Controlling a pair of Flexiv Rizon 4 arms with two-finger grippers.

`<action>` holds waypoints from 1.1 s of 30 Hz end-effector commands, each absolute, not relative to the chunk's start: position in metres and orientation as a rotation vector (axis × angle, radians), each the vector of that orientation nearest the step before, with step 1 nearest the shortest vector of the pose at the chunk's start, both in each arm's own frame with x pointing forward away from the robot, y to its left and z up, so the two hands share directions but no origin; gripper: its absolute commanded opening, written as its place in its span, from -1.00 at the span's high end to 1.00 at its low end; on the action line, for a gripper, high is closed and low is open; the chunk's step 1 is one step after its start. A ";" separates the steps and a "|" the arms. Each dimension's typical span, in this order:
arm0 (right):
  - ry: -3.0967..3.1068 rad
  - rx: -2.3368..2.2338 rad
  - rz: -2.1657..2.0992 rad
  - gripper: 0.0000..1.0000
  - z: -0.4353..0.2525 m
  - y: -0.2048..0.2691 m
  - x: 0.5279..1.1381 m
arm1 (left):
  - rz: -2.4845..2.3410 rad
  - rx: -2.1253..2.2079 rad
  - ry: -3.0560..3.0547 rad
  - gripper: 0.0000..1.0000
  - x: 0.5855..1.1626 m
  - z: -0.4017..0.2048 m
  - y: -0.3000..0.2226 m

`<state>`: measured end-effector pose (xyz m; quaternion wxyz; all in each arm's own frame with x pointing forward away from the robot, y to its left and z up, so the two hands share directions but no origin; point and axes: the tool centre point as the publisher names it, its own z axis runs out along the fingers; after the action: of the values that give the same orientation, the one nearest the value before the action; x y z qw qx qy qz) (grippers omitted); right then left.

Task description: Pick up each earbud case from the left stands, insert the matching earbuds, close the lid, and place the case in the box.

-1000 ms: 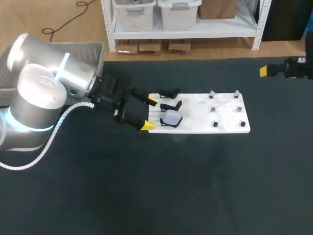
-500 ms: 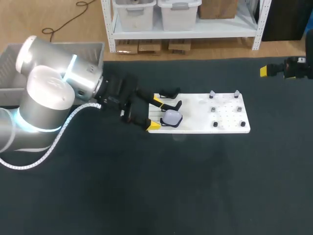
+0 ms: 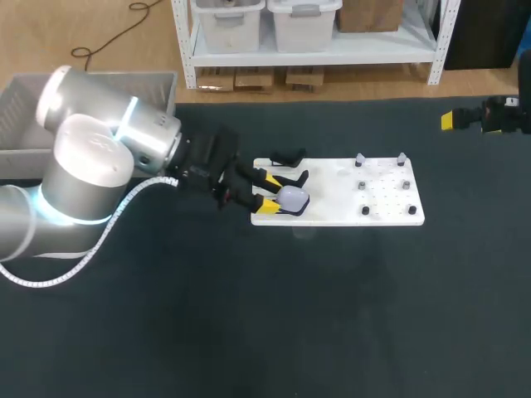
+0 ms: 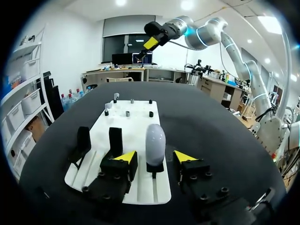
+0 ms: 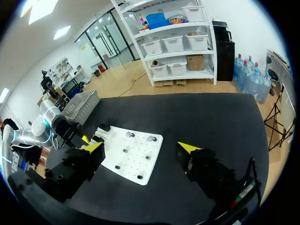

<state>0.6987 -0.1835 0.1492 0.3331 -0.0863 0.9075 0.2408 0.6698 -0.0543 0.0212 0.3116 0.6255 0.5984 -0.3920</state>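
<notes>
Earbud case [image 4: 155,140] stands upright within the half-closed left claw [image 4: 155,157].

— On the table [image 3: 249,332]?
— Black all over. White board [image 3: 332,195] lying flat near the middle.
— On the board?
— Small dark pegs [image 3: 365,211] upright in rows on the right half, well apart.

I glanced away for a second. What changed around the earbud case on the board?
The left gripper moved forward over the edge of the white board. Its half-closed fingers now stand on either side of the earbud case. Nothing was let go. The case, the board and the right gripper stayed put.
</notes>
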 end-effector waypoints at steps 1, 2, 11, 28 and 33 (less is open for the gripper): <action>2.370 -0.226 0.630 -1.00 0.149 -0.184 0.699 | -1.040 1.649 1.577 0.04 0.672 0.017 -0.058; 2.370 -0.226 0.630 -1.00 0.149 -0.184 0.699 | -1.042 1.648 1.577 -0.01 0.672 0.017 -0.059; 2.370 -0.226 0.630 -1.00 0.149 -0.184 0.699 | -1.061 1.625 1.577 0.01 0.672 0.014 -0.064; 2.370 -0.226 0.630 -1.00 0.149 -0.184 0.699 | -1.074 1.603 1.577 0.04 0.670 0.012 -0.069; 2.370 -0.226 0.630 -1.00 0.149 -0.184 0.699 | -1.072 1.596 1.576 0.05 0.671 0.013 -0.070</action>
<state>0.6987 -0.1835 0.1492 0.3331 -0.0863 0.9075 0.2408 0.6715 -0.0695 0.0142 0.3184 0.6088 0.6007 -0.4089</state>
